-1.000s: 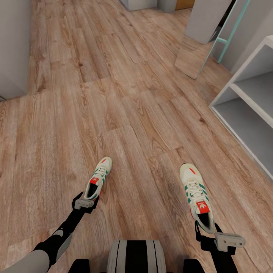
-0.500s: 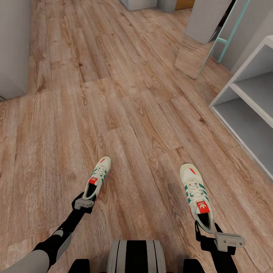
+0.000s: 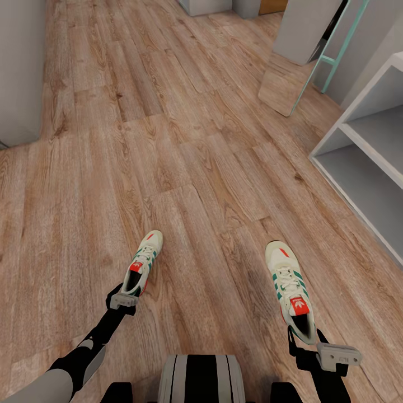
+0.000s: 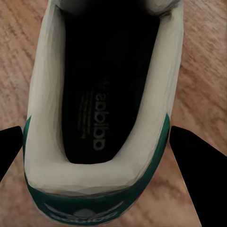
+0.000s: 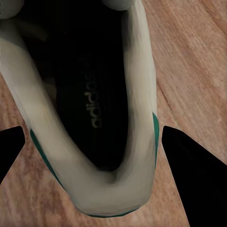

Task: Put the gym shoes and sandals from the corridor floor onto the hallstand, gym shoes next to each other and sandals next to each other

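L gripper [image 3: 124, 298] sits at the heel of the left gym shoe [image 3: 143, 263]. In the L wrist view my fingers [image 4: 196, 170] flank its heel collar [image 4: 94, 165] w/ contact both sides, so jaws are clamping. R gripper [image 3: 324, 351] is at the heel of the right gym shoe [image 3: 292, 291], same picture: fingers [image 5: 194, 170] closed around the heel [image 5: 109, 189], holding the shoe. Both shoes are over the corridor floor [image 3: 196, 157], toes pointing away from me, well apart; can't tell if resting or lifted. Hallstand [image 3: 364, 151] is off to my right.

Two white gym shoes, left one [image 3: 142, 265] and right one [image 3: 291, 289] (green stripes, red tongue labels), well apart over the plank floor [image 3: 184, 145], toes pointing away.
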